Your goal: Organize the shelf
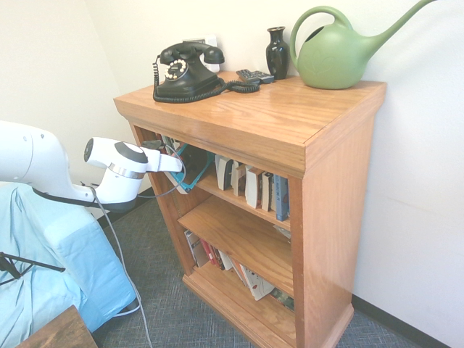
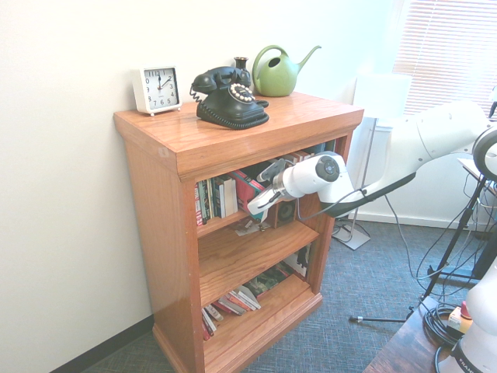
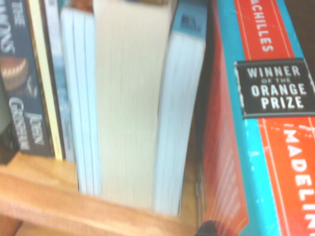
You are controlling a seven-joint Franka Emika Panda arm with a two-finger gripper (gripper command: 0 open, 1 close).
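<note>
Carpeted room, oak shelf (image 1: 319,130) against the wall: I have the gripper (image 2: 256,208), jaws closed, most likely on something, at the top tier's front edge, the red-and-teal book (image 3: 256,147) tilted between the jaws

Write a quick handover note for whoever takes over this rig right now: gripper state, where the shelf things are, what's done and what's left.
Gripper: shut, reaching into the top tier of the shelf at the red and teal book; it most likely grips that book.
Top tier: books standing on both sides, some with page edges facing out.
Middle tier: mostly bare.
Bottom tier: leaning books.
On top: clock, black telephone, dark vase, green watering can.
Done: nothing clearly finished.
Left: likely straightening the top-tier and bottom-tier books.
</note>
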